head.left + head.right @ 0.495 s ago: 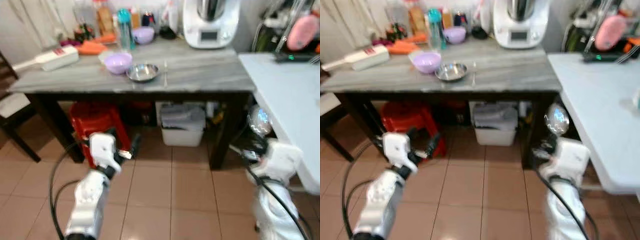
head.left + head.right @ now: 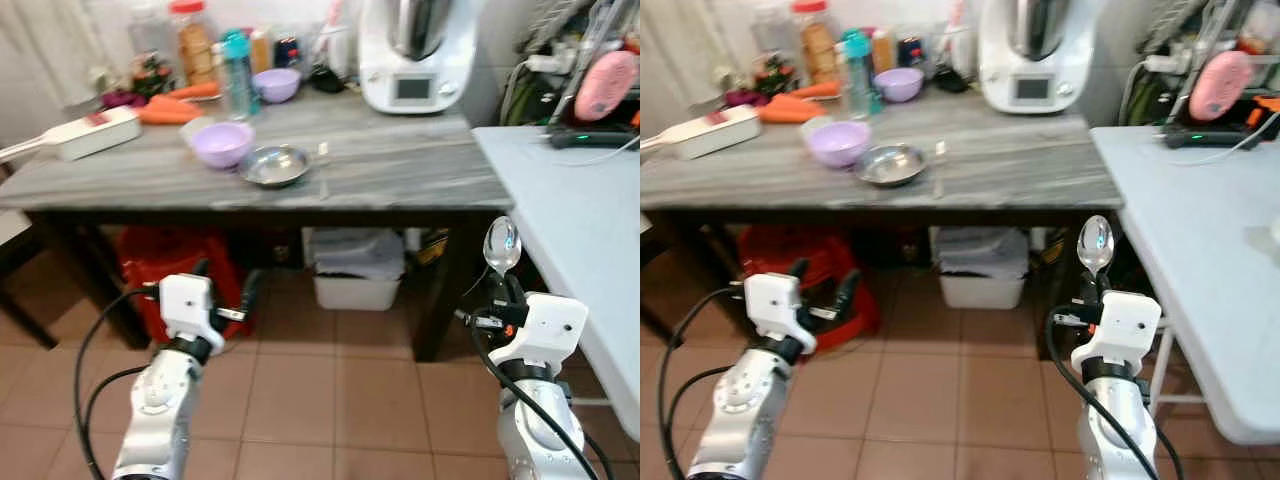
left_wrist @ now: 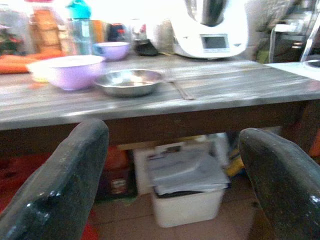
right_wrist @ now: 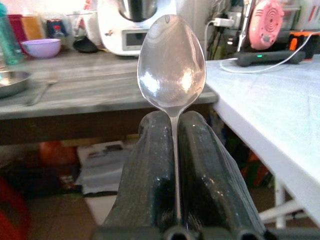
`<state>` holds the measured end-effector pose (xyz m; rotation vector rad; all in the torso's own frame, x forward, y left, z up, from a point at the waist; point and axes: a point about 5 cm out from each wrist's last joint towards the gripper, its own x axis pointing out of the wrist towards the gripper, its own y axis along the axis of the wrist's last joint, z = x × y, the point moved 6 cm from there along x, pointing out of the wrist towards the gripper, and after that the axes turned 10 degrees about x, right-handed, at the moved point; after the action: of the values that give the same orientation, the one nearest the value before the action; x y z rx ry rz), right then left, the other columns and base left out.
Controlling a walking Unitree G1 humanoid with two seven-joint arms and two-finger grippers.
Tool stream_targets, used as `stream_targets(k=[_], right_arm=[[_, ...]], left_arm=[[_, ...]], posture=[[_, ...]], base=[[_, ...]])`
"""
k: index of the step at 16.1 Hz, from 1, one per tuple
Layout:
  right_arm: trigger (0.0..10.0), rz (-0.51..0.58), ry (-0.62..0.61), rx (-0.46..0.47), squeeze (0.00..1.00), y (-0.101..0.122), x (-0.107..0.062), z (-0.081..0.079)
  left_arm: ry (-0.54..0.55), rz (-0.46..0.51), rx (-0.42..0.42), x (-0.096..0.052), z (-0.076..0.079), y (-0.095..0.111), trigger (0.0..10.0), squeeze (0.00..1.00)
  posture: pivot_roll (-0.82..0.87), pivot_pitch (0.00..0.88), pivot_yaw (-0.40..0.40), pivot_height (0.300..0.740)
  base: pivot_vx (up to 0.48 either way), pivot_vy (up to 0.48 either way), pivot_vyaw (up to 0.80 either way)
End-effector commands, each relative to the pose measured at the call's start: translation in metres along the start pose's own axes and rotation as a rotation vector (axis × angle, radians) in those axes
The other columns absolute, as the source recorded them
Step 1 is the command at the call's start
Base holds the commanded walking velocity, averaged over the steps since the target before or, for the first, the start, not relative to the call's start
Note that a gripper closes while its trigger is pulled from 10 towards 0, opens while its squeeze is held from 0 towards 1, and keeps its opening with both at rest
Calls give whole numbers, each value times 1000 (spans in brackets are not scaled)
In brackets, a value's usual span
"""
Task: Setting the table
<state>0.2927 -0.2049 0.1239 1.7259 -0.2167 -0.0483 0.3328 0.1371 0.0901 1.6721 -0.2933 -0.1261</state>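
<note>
A metal spoon (image 4: pixel 171 62) stands upright, bowl up, pinched by its handle in my right gripper (image 2: pixel 503 290), which is shut on it below the grey table's front right corner. My left gripper (image 2: pixel 222 284) hangs open and empty in front of the table, low, near the red stool. On the grey wooden table (image 2: pixel 400 160) sit a steel bowl (image 2: pixel 274 164), a lilac bowl (image 2: pixel 222 143) and a thin utensil (image 2: pixel 322 170) lying beside the steel bowl. The white table (image 2: pixel 590 220) stands to my right.
A white kitchen machine (image 2: pixel 415 55), bottles, jars, carrots and a small purple bowl (image 2: pixel 277 83) crowd the back of the grey table. Under it are a red stool (image 2: pixel 175 260) and a white bin (image 2: pixel 355 270). A pink device and cables lie on the white table's far end.
The camera has shifted, so the whole scene sits differently. My right gripper has risen, and the spoon now stands higher and sharper in front of the table corner.
</note>
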Motion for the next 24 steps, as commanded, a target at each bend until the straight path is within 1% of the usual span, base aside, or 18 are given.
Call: stream_targets(k=[1, 5, 9, 11, 14, 20, 24], right_arm=[[10000, 31, 12, 4, 0, 8, 3, -4], [10000, 30, 11, 16, 0, 8, 4, -5], [10000, 35, 10, 19, 0, 9, 7, -6], [10000, 36, 8, 19, 0, 9, 8, -6], [10000, 42, 7, 14, 0, 11, 11, -5], [10000, 48, 30, 8, 0, 12, 14, -11], [10000, 47, 27, 16, 0, 11, 14, -11]], left_arm=[[4, 6, 25, 0, -5, 4, 10000, 0], [2, 5, 21, 0, -4, 4, 10000, 0], [-12, 4, 13, 1, 1, 5, 10000, 0], [-15, 34, 2, 2, 2, 11, 10000, 0], [-19, 32, 0, 4, 3, 11, 10000, 0], [-25, 26, -2, 4, 5, 9, 10000, 0], [-28, 23, -3, 4, 6, 9, 10000, 0]], posture=[[-42, 0, 41, 740], [-41, 0, 40, 740], [-43, 0, 40, 740], [-44, 0, 40, 740], [-46, 0, 40, 740], [-45, 0, 39, 740], [-45, 0, 39, 740]], base=[[364, 0, 425], [363, 0, 0], [363, 0, 0], [369, 0, 0], [394, 0, 0], [396, 0, 0], [399, 0, 103]])
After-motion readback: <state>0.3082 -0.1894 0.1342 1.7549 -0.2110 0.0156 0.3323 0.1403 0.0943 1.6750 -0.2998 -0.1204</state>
